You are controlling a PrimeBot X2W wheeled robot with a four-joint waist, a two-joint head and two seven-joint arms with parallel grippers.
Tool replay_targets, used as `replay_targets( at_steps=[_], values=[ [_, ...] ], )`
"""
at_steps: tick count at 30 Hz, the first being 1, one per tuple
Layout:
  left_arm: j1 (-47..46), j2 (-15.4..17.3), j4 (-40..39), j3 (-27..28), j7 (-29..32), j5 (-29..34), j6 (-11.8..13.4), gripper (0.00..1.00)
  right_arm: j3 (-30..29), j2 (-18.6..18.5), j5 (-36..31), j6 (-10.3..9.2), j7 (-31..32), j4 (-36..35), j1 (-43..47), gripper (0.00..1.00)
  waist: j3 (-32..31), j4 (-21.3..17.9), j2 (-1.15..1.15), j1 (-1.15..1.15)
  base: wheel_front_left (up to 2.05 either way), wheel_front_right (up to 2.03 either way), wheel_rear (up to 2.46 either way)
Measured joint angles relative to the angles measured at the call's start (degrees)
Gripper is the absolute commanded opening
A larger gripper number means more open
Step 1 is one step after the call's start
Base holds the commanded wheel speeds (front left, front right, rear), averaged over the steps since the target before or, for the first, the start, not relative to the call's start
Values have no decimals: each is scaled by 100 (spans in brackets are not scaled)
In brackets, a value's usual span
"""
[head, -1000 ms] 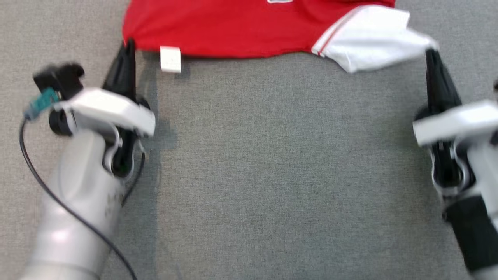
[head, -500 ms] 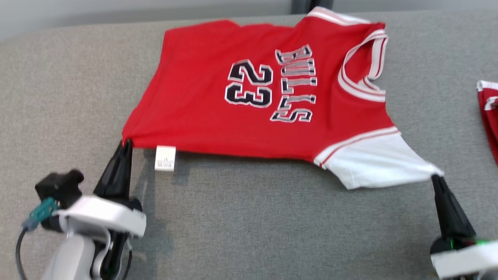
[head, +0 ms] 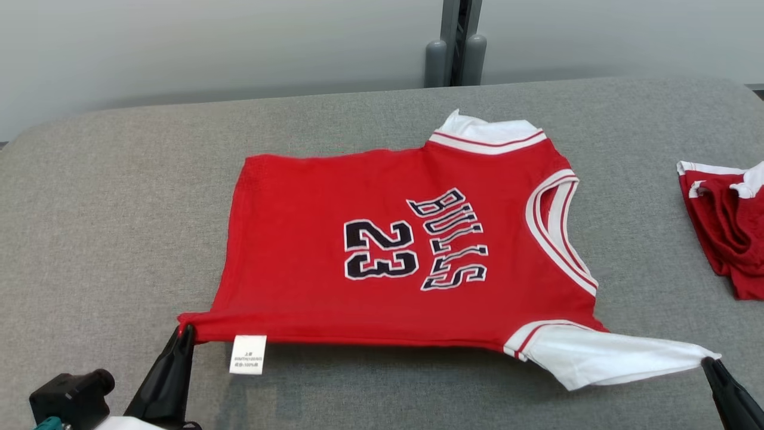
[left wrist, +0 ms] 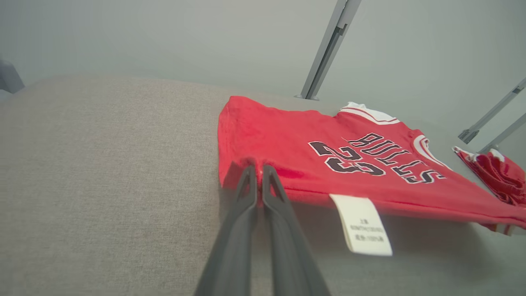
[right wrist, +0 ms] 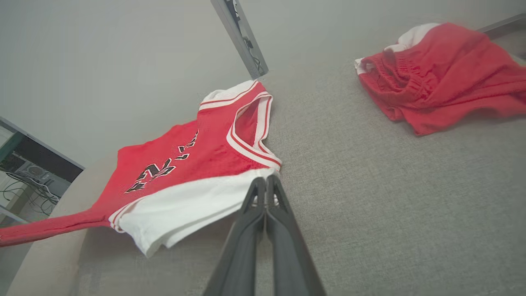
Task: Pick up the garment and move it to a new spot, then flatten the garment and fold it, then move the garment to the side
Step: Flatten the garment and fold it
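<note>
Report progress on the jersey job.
Done: the jersey lies spread, print up, on the grey cushion. In hand: left jaws shut on its hem corner, right jaws on its white sleeve tip, near edge lifted. Left: fold it, move it aside.

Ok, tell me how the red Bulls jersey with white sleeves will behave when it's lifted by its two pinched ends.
Probably floppy: the red Bulls jersey stretches to points where the left gripper and right gripper pinch it. Likely light: thin fabric. The dangling white care label should swing freely.
</note>
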Motion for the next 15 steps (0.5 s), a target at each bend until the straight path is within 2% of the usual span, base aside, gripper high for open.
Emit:
replay_targets(
  at_steps=[7,15],
  values=[
    [398,108,-650,-31,397,96,315,0,-198,12,-15,0,477,-335,256,0,-29,27,0,0,0,0,0],
    [298,175,-779,-136,665,129,370,0,-220,12,-211,0,889,-539,0,0,184,98,0,0,0,0,0]
  ],
)
